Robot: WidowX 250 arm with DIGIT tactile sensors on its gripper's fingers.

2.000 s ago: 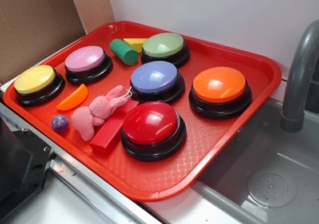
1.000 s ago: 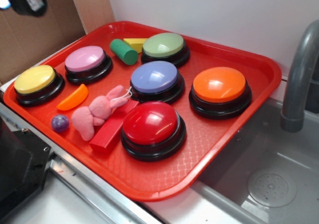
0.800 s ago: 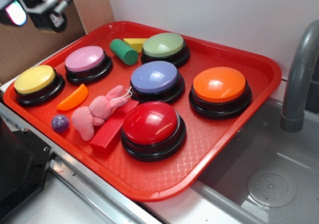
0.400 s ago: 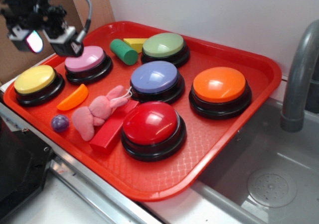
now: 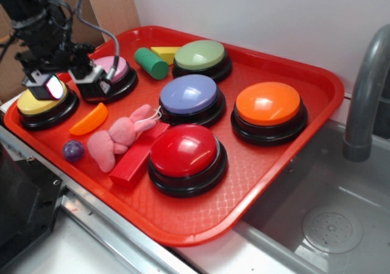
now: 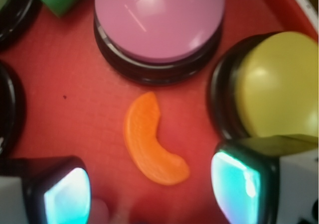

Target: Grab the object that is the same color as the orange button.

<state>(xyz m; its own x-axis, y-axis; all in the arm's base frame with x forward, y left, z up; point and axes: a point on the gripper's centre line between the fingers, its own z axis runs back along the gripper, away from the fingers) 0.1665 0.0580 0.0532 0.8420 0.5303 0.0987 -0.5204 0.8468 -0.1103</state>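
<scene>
Black arm [image 5: 36, 18], grey cable [image 5: 91, 27], glowing fingertips [image 6: 67, 194]

The gripper [image 5: 72, 81] hangs open above the little orange slice [image 5: 89, 119] on the red tray [image 5: 292, 158].

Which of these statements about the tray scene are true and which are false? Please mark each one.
1. The gripper is open. True.
2. The gripper holds the orange half-moon piece. False: the piece lies free on the red tray, untouched.
3. In the wrist view, the half-moon piece lies between the pink button and the two fingers. True.
4. The orange button stands beside the yellow button. False: they stand at opposite ends of the tray.
5. The purple ball rests on the red block. False: it lies apart from it.
</scene>
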